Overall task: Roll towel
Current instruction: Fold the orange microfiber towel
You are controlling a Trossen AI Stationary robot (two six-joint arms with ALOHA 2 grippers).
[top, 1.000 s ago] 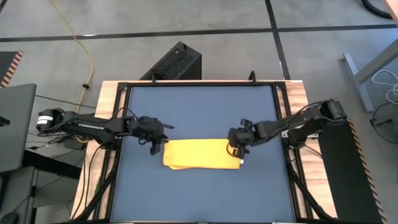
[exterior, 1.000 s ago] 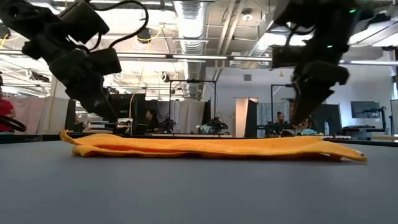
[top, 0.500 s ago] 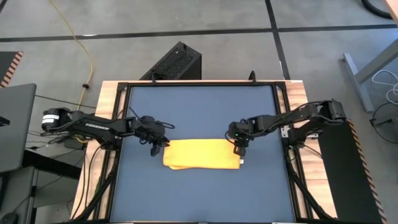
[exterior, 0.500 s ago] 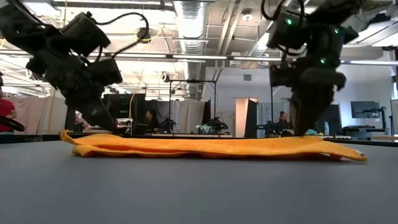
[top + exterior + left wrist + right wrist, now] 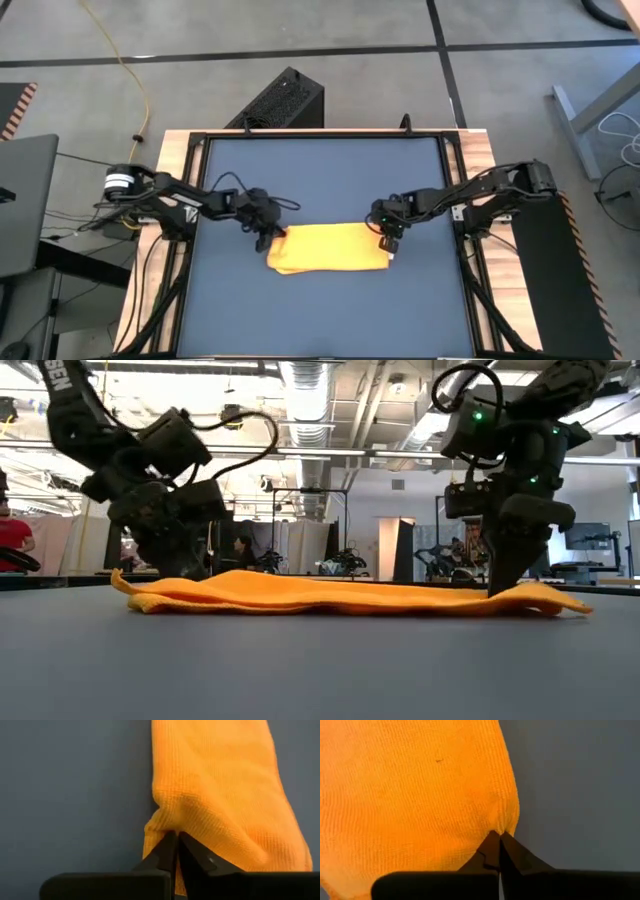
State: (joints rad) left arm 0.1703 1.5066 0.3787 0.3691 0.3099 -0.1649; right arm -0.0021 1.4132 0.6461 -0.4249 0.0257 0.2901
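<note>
The yellow towel (image 5: 326,250) lies folded flat on the dark blue table, a long strip running left to right, and shows in the low view as the towel (image 5: 340,596). My left gripper (image 5: 270,237) is shut at its far left corner. My right gripper (image 5: 389,240) is shut at its far right corner. The low view shows the left gripper (image 5: 186,572) and the right gripper (image 5: 508,588) both down at the cloth. Near the left gripper the cloth bulges up a little. My left gripper pinches the towel's edge at the far left corner (image 5: 159,826) between its two fingertips. The fingers slant down from the table's left. The cloth is puckered at the fingertips, and the rest of the towel lies on the table. My right gripper pinches the towel's edge at the far right corner (image 5: 506,824) between its two fingertips. The fingers come steeply from above. The cloth puckers slightly at the tips, and the towel stays on the table.
The blue tabletop (image 5: 320,170) has free room far and near of the towel. A black frame (image 5: 200,140) borders the table. A black box (image 5: 280,100) stands on the floor beyond the far edge.
Both grippers have come down onto the towel's far corners and shut on the cloth. My left gripper has also gone toward the table's right, pushing the towel's left end inward, so it bulges up. The rest of the towel has stayed flat.
</note>
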